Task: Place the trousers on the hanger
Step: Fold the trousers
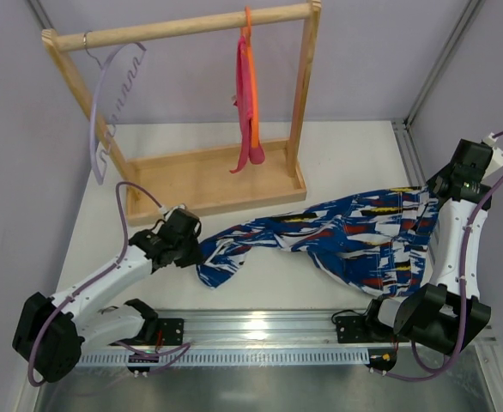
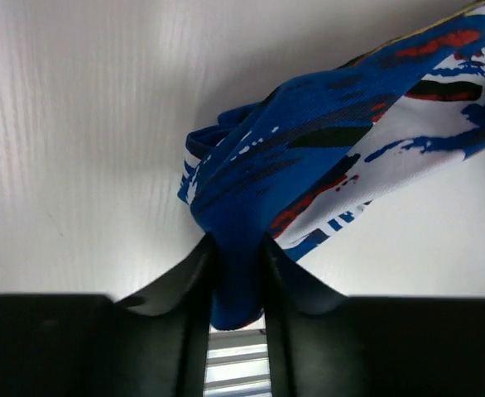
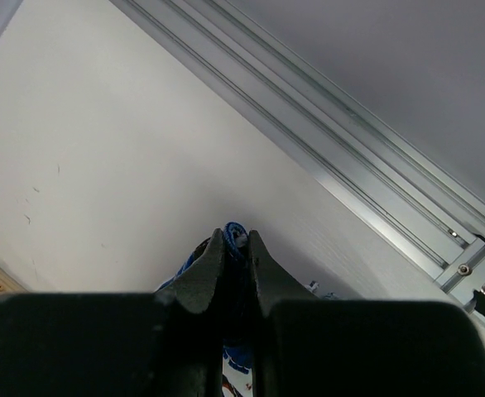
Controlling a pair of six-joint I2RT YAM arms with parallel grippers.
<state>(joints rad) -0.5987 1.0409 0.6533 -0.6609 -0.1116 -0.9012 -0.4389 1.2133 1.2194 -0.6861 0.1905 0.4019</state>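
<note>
Left claw [image 2: 238,248] is pinching the trousers [image 1: 346,232] lying mid-frame, right claw [image 3: 234,241] nipping their right edge; I'm risking a slip with such thin bites, hanger [image 1: 121,90] hanging upper left

The trousers [image 1: 337,236] are soft fabric in a blue, white, red and black brushstroke print. They lie in a long crumpled band across the bench [image 1: 320,154], from left of centre to the right edge. My left fingers [image 2: 189,281] pinch a bunched blue end. My right fingers [image 3: 205,265] clamp what looks like a small fold at the other end, mostly hidden. The hanger [image 1: 106,120], thin pale lilac plastic with ridged arms, hangs tilted by its hook from the left end of the wooden rail [image 1: 191,28], well apart from the trousers.
</note>
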